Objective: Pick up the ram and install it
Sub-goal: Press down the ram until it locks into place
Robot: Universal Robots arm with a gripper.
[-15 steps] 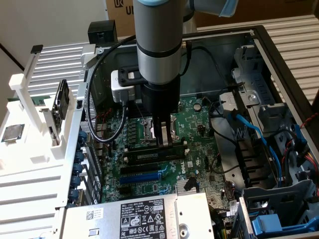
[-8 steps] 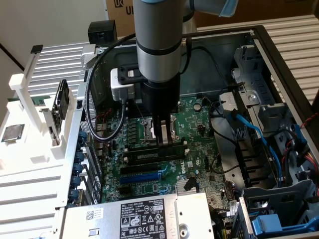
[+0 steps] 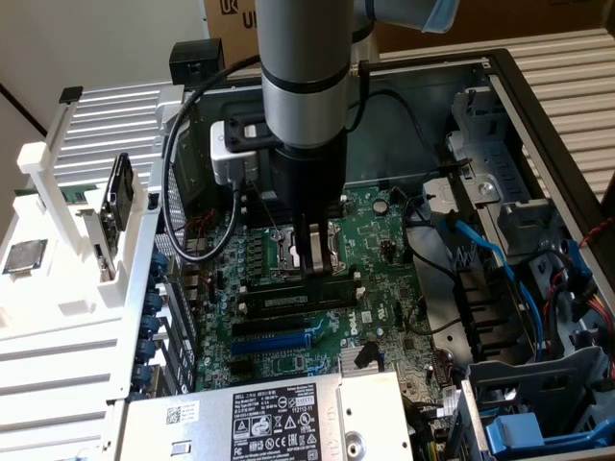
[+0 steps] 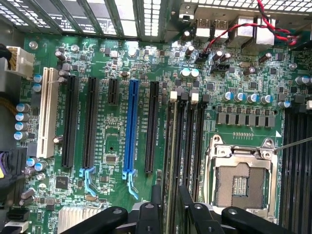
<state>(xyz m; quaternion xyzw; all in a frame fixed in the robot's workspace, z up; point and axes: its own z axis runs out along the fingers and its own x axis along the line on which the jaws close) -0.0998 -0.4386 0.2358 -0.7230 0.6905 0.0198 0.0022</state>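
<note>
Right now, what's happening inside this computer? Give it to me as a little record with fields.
where: open computer case, green board bare
tool: gripper open, tips low over the long black slots beside the socket
part: ram stick seems to stand in a slot under the tips; seating unclear
held: nothing seen
aside: square chip on white rack, at the exterior view's left
</note>
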